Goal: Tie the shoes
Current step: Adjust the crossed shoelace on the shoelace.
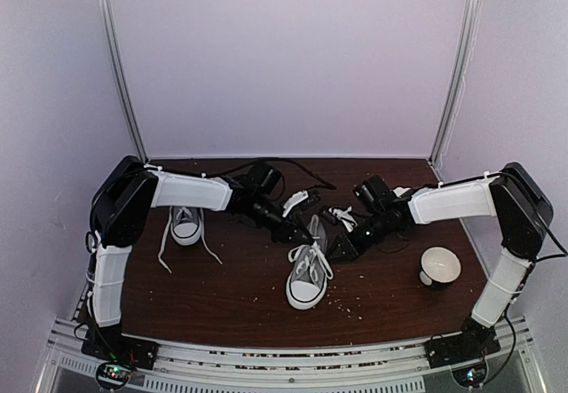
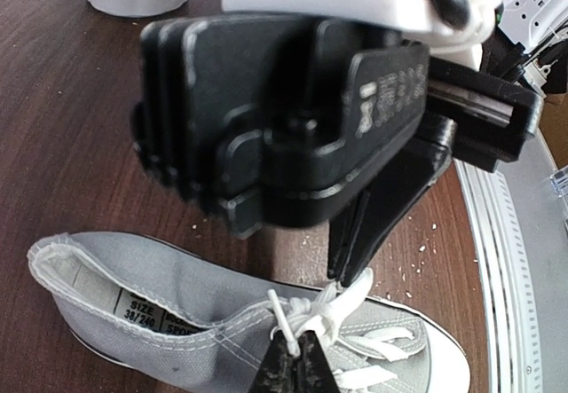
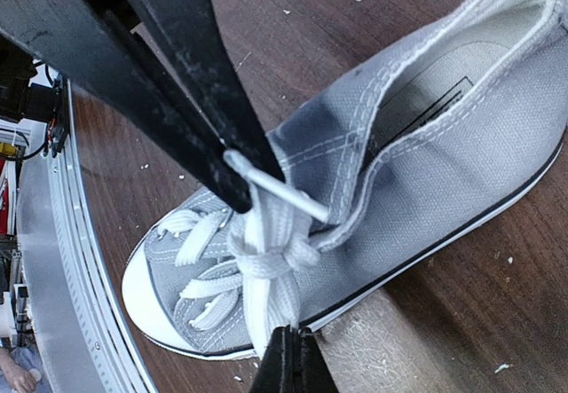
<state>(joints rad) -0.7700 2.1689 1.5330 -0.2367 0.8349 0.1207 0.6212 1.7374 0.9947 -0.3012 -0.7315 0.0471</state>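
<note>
- Left arm [image 1: 186,191] stretched inward and low, left end effector [image 1: 308,231] pinched closed.
- Right arm [image 1: 448,202] mirrors it, right end effector [image 1: 343,244] pinched closed, tips near the left's.
- Both wrists tilted down.

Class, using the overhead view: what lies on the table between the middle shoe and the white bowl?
In the top view, only bare table with pale crumbs separates the middle shoe from the white bowl.
</note>
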